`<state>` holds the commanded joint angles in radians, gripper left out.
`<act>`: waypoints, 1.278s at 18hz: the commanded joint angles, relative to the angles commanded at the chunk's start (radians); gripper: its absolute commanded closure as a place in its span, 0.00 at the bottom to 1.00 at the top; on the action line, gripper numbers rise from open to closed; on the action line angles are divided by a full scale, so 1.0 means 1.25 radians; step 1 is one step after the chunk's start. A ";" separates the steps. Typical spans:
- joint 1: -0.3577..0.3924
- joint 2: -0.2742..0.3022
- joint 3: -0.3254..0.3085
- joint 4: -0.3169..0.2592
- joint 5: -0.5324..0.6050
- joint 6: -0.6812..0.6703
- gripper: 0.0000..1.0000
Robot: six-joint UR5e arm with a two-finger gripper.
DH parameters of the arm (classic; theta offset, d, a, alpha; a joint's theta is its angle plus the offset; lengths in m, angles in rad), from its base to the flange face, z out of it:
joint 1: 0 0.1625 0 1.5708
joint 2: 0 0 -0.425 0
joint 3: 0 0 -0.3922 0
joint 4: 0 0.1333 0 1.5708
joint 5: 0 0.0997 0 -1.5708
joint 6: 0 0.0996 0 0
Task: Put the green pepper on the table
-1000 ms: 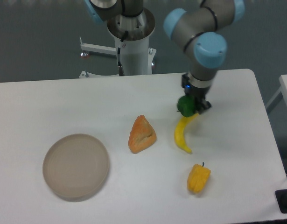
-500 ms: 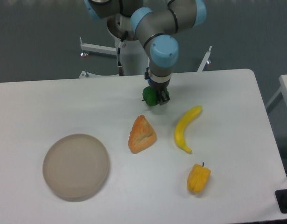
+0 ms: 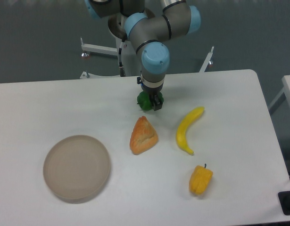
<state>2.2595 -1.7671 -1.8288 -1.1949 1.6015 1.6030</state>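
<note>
The small glossy dark-green bell pepper (image 3: 144, 100) is pinched between the black fingers of the two-finger gripper (image 3: 148, 102), seemingly just above the large white matte table (image 3: 55, 103) (contact cannot be judged). Just below, a triangular orange bread piece (image 3: 143, 135) is seen, with a curved yellow banana (image 3: 187, 129) nearby.

green pepper (image 3: 144, 100): you see its left part and a bit of its right, middle behind tool (image 3: 151, 103) | jaws: too small to tell | desk (image 3: 64, 103): cut by left, bottom edges
</note>
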 joint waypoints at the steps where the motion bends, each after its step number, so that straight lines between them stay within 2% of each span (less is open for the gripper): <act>1: 0.004 0.001 0.017 -0.005 0.001 0.000 0.00; 4: 0.036 -0.006 0.077 -0.009 -0.016 0.002 0.00; 6: 0.074 -0.044 0.146 -0.012 -0.045 0.005 0.00; 8: 0.077 -0.082 0.215 -0.028 -0.038 0.011 0.00; 11: 0.090 -0.141 0.335 -0.110 -0.037 0.016 0.00; 13: 0.092 -0.197 0.443 -0.175 -0.027 0.016 0.00; 14: 0.093 -0.216 0.471 -0.185 -0.020 0.017 0.00; 15: 0.093 -0.228 0.486 -0.185 -0.011 0.020 0.00; 19: 0.095 -0.250 0.495 -0.178 0.026 0.092 0.00; 23: 0.097 -0.253 0.495 -0.174 0.025 0.094 0.00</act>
<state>2.3807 -2.0831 -1.2103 -1.4128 1.6322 1.7211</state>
